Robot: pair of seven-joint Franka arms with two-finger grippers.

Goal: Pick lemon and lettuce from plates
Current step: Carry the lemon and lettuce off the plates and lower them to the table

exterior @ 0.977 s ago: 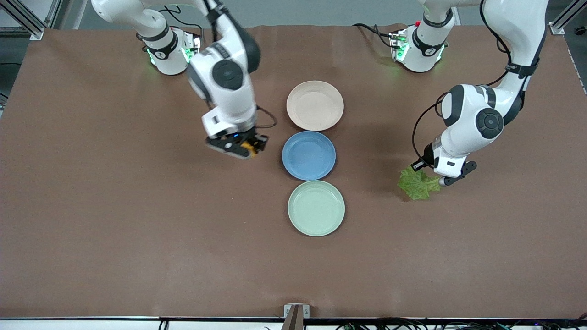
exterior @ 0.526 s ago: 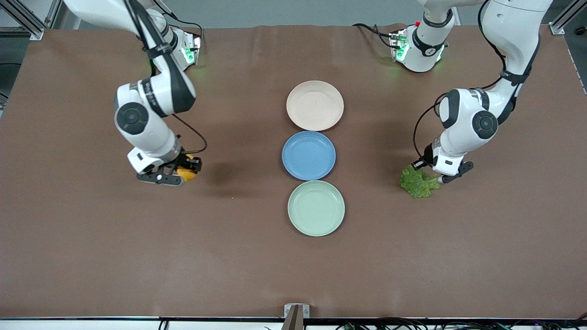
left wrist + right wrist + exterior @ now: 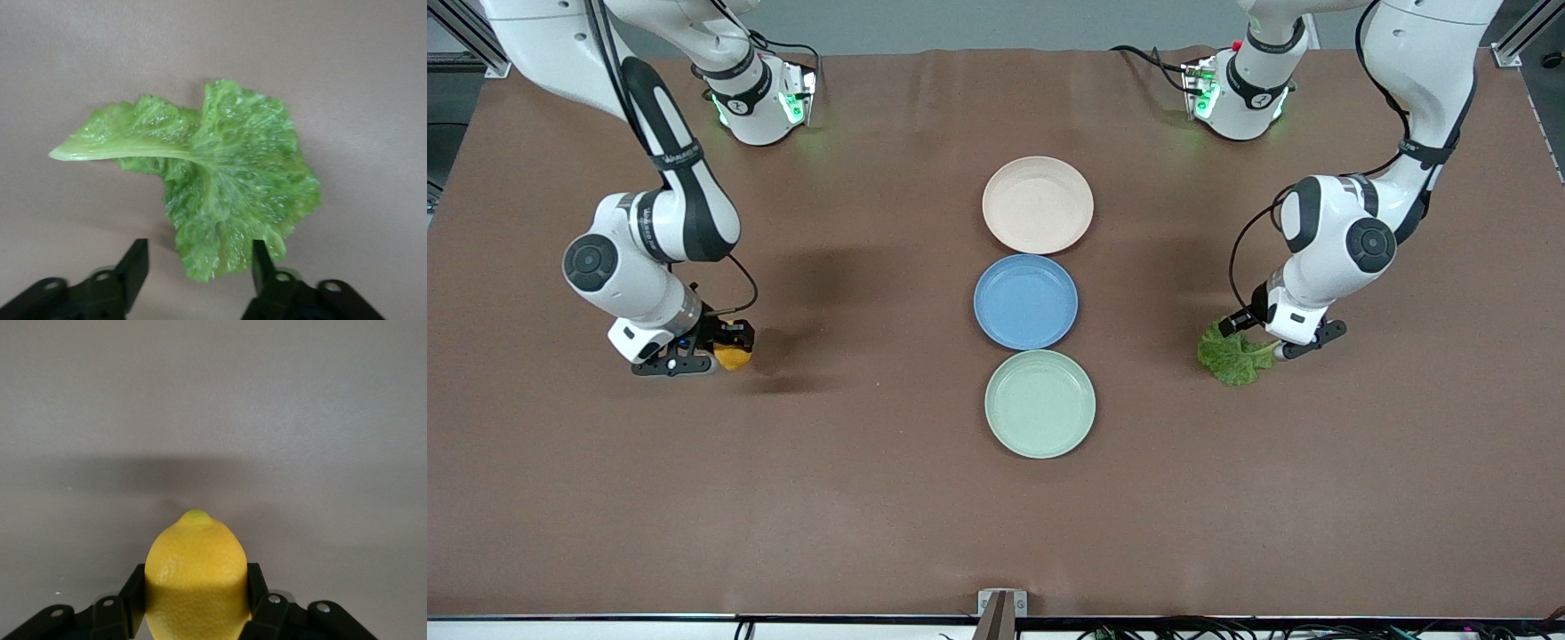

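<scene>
No readable writing showed anywhere. The right tool (image 3: pixel 694 354) pinched the small oval yellow lemon (image 3: pixel 734 357) low over the brown worktop (image 3: pixel 871 498), toward the right arm's end. The left tool (image 3: pixel 1280 342) stood with fingers spread around an edge of the crinkled green lettuce leaf (image 3: pixel 1232 357), which lay on the worktop toward the left arm's end. Between them sat a beige-pink plate (image 3: pixel 1038 204), a blue plate (image 3: pixel 1025 301) and a mint green plate (image 3: pixel 1040 404), nearest the front camera.
</scene>
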